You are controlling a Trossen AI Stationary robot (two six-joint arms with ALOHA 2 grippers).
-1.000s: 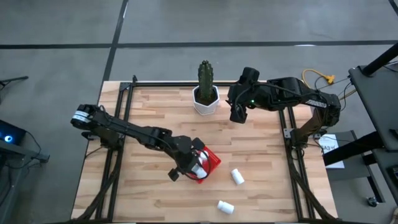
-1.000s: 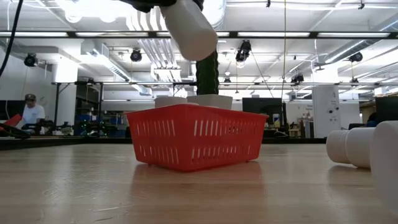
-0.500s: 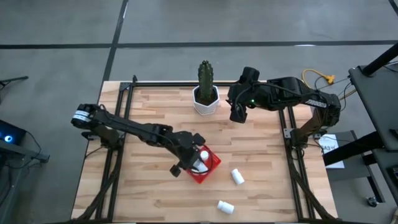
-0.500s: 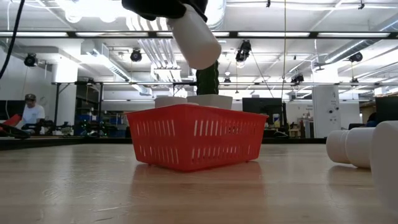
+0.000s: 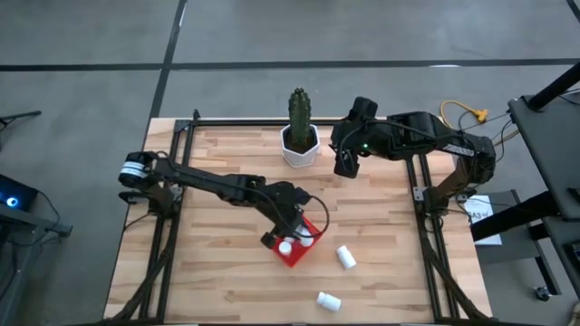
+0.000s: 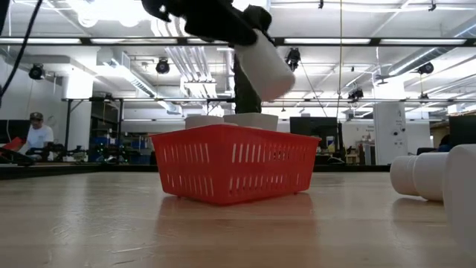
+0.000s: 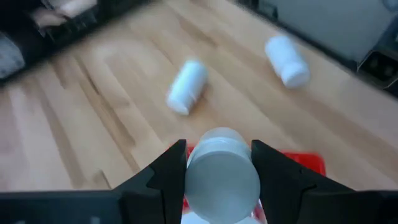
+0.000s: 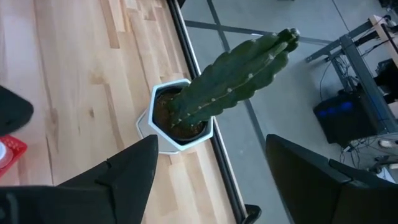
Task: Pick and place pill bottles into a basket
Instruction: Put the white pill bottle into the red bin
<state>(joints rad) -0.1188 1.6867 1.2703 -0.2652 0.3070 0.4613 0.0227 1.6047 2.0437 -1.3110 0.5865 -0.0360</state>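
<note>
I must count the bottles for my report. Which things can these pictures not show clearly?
- Bottles in the basket: the high view shows some white caps, but the left end effector covers part of it; the count is unclear.
- Low view: the basket wall hides the bottles inside; only tops show.
- Low view: a lying bottle is partly hidden by a blurred one, itself cut off at the right edge.
- Left wrist view: the held bottle hides most of the basket.

Place: a large open lab or workshop hall.
Ceiling: exposed ducts and pipes with hanging black spotlights.
Behind the pale wooden plank table: workbenches, dark monitors, a seated person.
Floor: grey concrete.
</note>
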